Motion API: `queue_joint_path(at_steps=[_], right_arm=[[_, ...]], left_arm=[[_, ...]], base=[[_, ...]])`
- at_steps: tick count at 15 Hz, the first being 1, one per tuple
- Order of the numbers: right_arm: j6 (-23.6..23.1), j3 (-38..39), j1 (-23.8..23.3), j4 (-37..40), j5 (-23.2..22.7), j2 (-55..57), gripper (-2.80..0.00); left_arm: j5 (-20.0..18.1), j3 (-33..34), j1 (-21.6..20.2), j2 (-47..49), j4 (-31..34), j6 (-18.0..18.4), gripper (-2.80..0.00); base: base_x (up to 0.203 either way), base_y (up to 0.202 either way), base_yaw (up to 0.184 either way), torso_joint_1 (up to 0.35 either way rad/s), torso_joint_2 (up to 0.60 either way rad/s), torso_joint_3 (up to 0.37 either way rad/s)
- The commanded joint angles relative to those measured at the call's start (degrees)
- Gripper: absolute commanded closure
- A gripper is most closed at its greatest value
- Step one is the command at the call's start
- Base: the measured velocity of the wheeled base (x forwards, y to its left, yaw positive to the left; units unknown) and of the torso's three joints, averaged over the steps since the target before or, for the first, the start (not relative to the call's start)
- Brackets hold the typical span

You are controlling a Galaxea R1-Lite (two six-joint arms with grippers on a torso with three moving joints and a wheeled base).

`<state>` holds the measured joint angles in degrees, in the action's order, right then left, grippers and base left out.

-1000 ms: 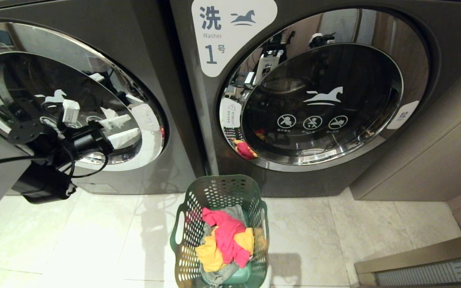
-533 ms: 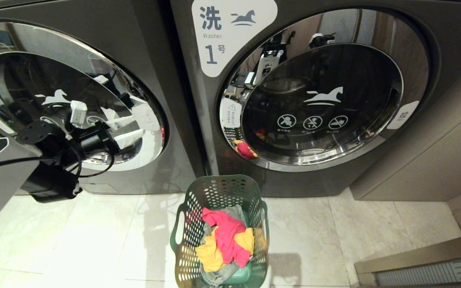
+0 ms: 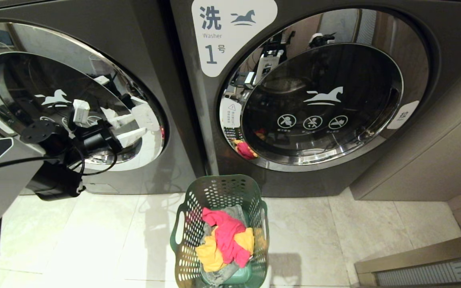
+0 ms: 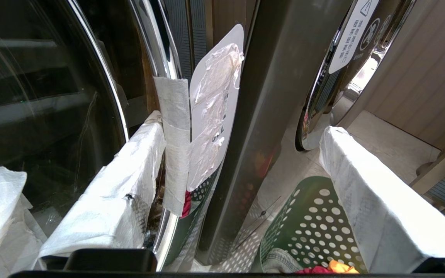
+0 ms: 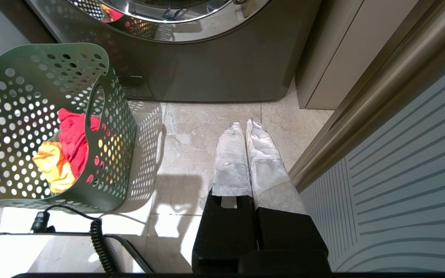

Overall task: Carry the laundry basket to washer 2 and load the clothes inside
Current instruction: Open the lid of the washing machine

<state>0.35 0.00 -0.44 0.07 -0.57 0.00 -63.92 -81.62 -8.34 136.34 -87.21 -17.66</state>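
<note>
Head view. Two dark grey washers are shown side by side. The right one carries a label [image 3: 230,34] marked "1"; the left one [image 3: 142,48], whose label is not visible here, is taken to be washer 2. Both doors are shut. The basket [image 3: 220,192] stands on the floor [image 3: 334,240] just before the seam between the machines, with pink, yellow and grey clothes [image 3: 224,242] inside. The left gripper [image 3: 128,128] is held up against the left washer's door [image 3: 54,100], jaws apart, near the rim on the side next to washer 1.

Left wrist view. The paper-wrapped fingers [image 4: 365,193] are seen wide apart and empty. One lies by the chrome rim [image 4: 157,58], where a taped tab [image 4: 174,139] hangs; the other is over the basket.

Right wrist view. The right gripper [image 5: 245,127] hangs parked over the floor beside the basket, jaws pressed together and empty.

Progress. The carrying appears done. The door is not yet opened, and no clothes are loaded; opening, loading and probably closing remain.
</note>
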Motion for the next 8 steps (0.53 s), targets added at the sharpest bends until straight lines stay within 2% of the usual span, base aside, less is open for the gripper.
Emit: queue_joint_path(at_steps=[1, 8], right_arm=[[0.0, 0.0, 0.0, 0.0, 0.0, 0.1, 0.0], [0.0, 0.0, 0.0, 0.0, 0.0, 0.0, 0.0]], left_arm=[[-0.4, 0.0, -0.1, 0.3, -0.5, -0.1, -2.8], [-3.2, 1.3, 0.3, -0.3, -0.5, -0.8, -2.8]], base=[[0.0, 0.0, 0.0, 0.0, 0.0, 0.0], [0.0, 0.0, 0.0, 0.0, 0.0, 0.0]])
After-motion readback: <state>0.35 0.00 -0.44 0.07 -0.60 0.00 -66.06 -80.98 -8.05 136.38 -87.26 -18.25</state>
